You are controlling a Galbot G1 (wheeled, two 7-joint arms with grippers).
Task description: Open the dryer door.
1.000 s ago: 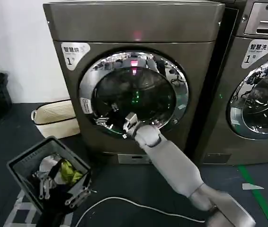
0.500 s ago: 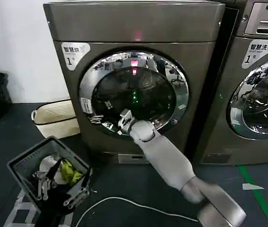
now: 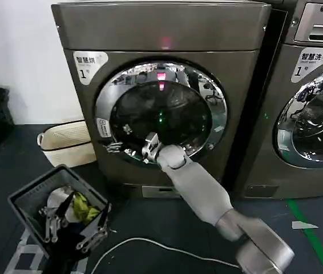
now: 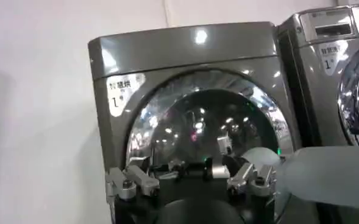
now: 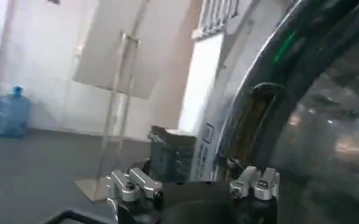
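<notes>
Head view: the right pincer (image 3: 148,149) sits at the lower left rim of the dryer door (image 3: 161,114), its fingers spread, close against the chrome ring. In the right wrist view the spread fingers (image 5: 133,184) flank the ring's curved edge. The door lies flush in the front of the dryer (image 3: 161,34), above and to the right of that pincer. The left pincer (image 4: 191,181) hangs spread, well apart from the dryer, over a basket (image 3: 30,197) on the floor.

A sticker (image 3: 89,64) on the dryer (image 3: 161,34) reads "1"; the neighbouring machine (image 3: 315,34) reads "LG".
</notes>
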